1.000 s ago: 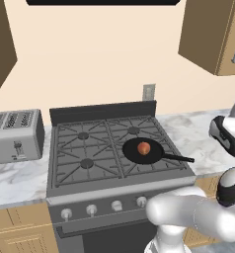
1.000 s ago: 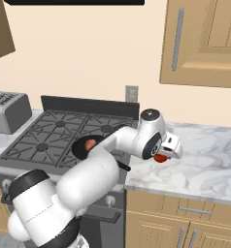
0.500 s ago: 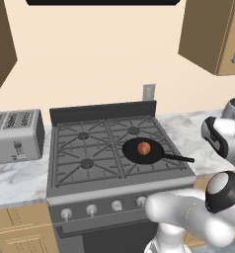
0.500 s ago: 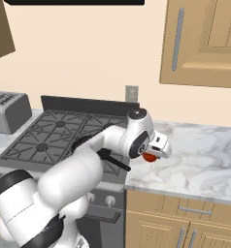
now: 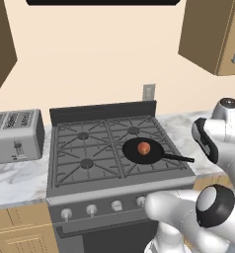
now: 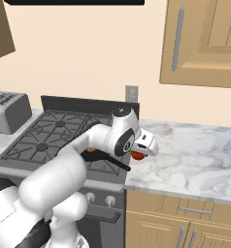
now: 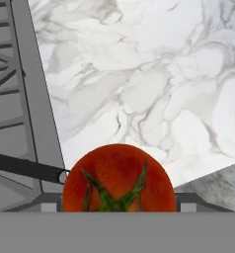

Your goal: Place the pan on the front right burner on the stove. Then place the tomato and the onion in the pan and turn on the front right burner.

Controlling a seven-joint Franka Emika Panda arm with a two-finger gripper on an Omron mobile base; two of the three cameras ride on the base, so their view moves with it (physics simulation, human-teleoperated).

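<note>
Toaster [image 5: 18, 134] stands at far left on the marble table [image 6: 195, 160]. Beside it, the stove [image 5: 77, 148] carries the pan [image 5: 142, 150] on the front right burner [image 5: 148, 162], handle pointing right toward the table. The onion [image 5: 144, 147] lies inside the pan. Further right, above the table just past the stove's edge, the pincer [image 6: 142, 150] holds the tomato [image 7: 119, 180], its jaws spread wide around it; the hand view shows the fruit's green stem star.

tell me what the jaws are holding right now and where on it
The gripper holds the tomato, carried above the counter beside the stove. The jaws seem to clamp its sides; the contact spots are hidden.
</note>
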